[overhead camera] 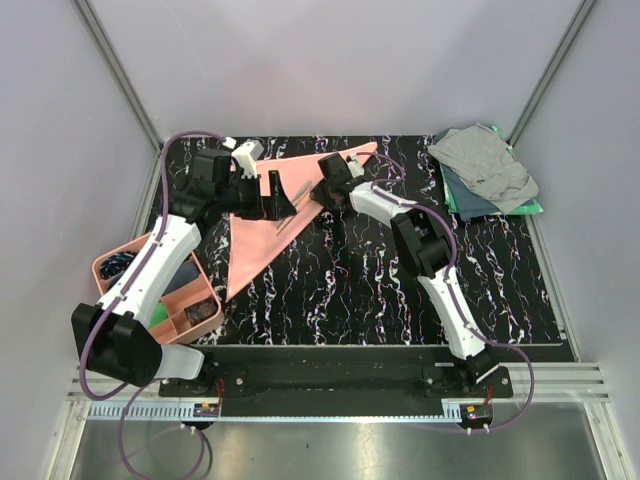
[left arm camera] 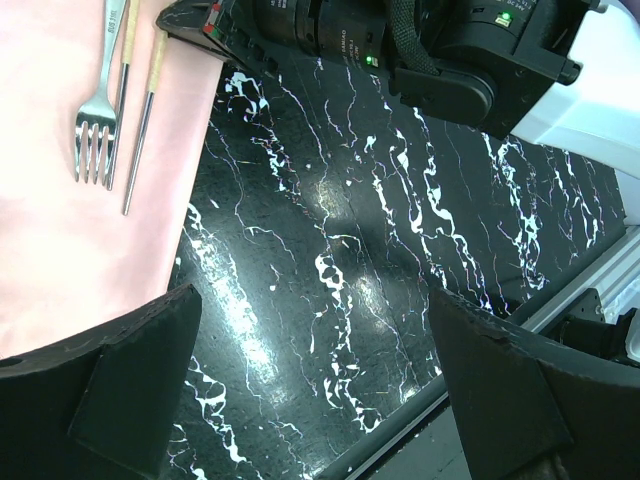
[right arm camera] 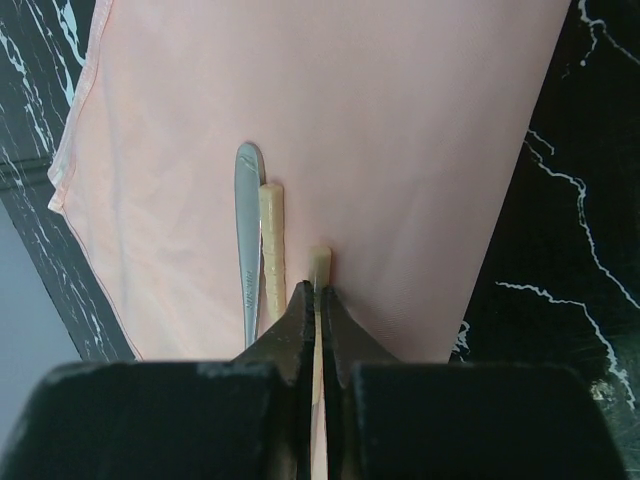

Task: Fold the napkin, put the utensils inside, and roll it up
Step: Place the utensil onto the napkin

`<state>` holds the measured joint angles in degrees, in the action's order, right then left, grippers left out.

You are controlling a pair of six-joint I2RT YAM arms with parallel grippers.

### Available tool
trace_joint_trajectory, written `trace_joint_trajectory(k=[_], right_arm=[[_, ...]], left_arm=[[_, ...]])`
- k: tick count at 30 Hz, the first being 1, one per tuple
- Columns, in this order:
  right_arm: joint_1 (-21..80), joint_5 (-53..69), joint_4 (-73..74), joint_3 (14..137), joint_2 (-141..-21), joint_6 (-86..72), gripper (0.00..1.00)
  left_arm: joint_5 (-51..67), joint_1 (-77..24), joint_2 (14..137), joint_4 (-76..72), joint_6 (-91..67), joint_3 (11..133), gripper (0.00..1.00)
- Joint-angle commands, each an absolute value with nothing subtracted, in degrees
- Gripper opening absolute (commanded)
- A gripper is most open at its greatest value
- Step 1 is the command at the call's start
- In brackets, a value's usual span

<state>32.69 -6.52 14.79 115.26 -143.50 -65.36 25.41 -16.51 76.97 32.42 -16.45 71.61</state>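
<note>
The salmon-pink napkin (overhead camera: 250, 250) lies folded into a long triangle on the black marbled table (overhead camera: 380, 280). On it rest the utensils: a silver fork (left arm camera: 97, 110) and two thin sticks with pale handles (left arm camera: 140, 130). My right gripper (right arm camera: 318, 300) is shut on the handle end of one stick (right arm camera: 320, 258), low over the napkin (right arm camera: 350, 120). The other stick (right arm camera: 272, 240) and the fork handle (right arm camera: 248, 230) lie just to its left. My left gripper (left arm camera: 315, 390) hangs open high over the napkin, with nothing between its fingers (left arm camera: 130, 380).
A pink compartment tray (overhead camera: 108, 258) holding small items sits at the left, under the left arm. A grey cloth (overhead camera: 485, 160) lies on a green cloth (overhead camera: 500, 207) at the back right corner. The right arm's body (left arm camera: 450, 50) crowds the space beyond the left gripper.
</note>
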Motion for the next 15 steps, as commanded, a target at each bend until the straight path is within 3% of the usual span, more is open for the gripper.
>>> trace_joint_trajectory(k=[1, 2, 3, 6, 15], right_arm=[[33.2, -8.4, 14.6, 115.5, -142.0, -64.2, 0.01], [33.2, -8.2, 14.6, 115.7, -142.1, -64.0, 0.05], [33.2, -8.0, 14.6, 115.9, -142.0, -63.6, 0.2], [33.2, -7.6, 14.3, 116.0, -140.7, -61.2, 0.36], [29.6, -9.0, 11.4, 107.4, -127.5, -46.3, 0.48]], left_arm=[[26.5, -16.7, 74.8, 29.6, -16.5, 71.9, 0.99], [26.5, -16.8, 74.8, 29.8, -16.5, 71.9, 0.99], [26.3, -16.8, 74.8, 29.7, -16.4, 71.9, 0.99], [26.1, -16.8, 74.9, 29.8, -16.3, 71.9, 0.99], [25.5, -16.8, 75.9, 30.1, -16.2, 72.1, 0.99]])
